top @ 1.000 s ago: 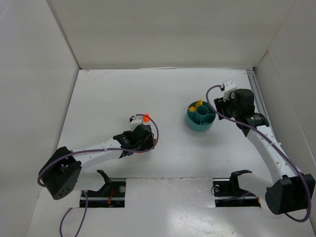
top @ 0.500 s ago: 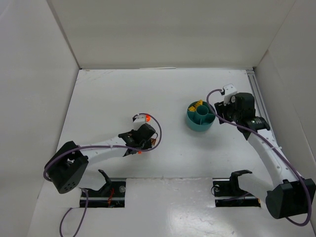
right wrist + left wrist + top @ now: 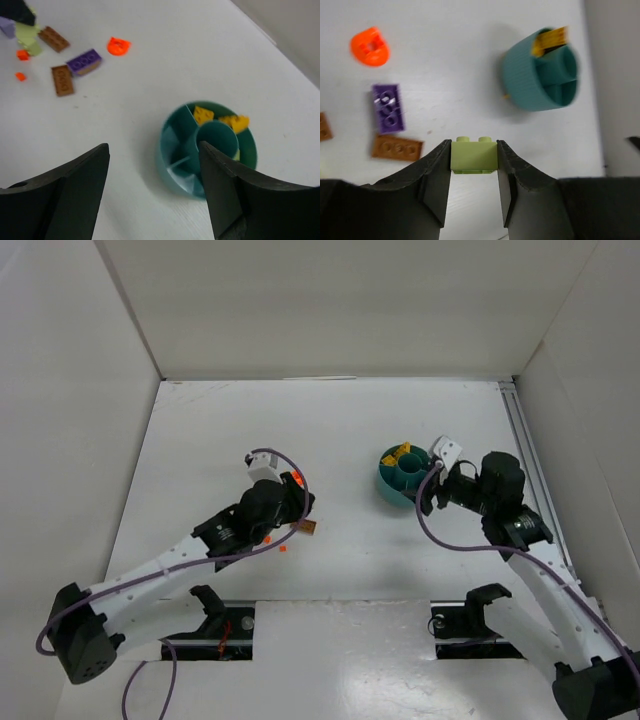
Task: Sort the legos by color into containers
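One teal tub [image 3: 167,169], two flat brown legos [image 3: 62,80]

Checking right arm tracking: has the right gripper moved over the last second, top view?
Yes. The right gripper has come toward the near edge and leftward. It was off the far-right side of the teal tub; now it sits at the tub's near-right rim.
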Controlling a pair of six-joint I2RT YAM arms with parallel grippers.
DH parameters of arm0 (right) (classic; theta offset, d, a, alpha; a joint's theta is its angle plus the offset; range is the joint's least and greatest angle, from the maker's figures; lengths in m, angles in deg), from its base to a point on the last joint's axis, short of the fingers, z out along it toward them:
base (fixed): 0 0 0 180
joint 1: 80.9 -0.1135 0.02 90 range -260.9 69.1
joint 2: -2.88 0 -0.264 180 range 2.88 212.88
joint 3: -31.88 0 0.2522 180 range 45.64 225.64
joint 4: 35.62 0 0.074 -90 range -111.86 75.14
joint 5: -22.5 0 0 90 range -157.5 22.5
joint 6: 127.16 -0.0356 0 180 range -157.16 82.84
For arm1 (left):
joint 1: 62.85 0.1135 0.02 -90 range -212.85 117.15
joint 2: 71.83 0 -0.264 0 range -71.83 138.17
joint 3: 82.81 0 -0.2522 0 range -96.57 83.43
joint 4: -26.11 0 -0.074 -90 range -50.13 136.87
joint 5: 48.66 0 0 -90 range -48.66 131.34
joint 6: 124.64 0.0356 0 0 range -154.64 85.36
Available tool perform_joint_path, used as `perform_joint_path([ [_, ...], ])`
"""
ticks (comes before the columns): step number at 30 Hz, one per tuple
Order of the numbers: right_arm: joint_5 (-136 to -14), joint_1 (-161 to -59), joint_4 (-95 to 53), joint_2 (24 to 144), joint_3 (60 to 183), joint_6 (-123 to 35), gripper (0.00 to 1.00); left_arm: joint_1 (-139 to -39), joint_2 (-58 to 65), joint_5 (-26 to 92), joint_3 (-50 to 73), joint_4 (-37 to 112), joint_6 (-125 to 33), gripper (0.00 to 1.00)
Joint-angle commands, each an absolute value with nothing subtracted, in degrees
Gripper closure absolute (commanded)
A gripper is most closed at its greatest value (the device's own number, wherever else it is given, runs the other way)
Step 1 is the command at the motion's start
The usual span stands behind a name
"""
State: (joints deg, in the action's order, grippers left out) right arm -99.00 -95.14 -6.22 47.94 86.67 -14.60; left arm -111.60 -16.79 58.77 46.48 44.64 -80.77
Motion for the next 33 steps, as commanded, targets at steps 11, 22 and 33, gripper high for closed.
perform_joint_path([
  [11,-84.9,-128.1,-31.6,61.0,93.8,-24.3,0.23,-112.3,-19.8,52.1,38.6,27.7,-79.7,0.74],
  [22,-81.7,-128.6,-45.3,65.2,92.7,-33.9,0.29,-112.3,-22.6,50.3,42.1,22.1,-81.0,0.74],
  [33,-84.0,-128.6,-52.4,68.6,94.0,-36.4,0.35,-112.3,-22.6,49.1,42.1,21.0,-81.0,0.74],
])
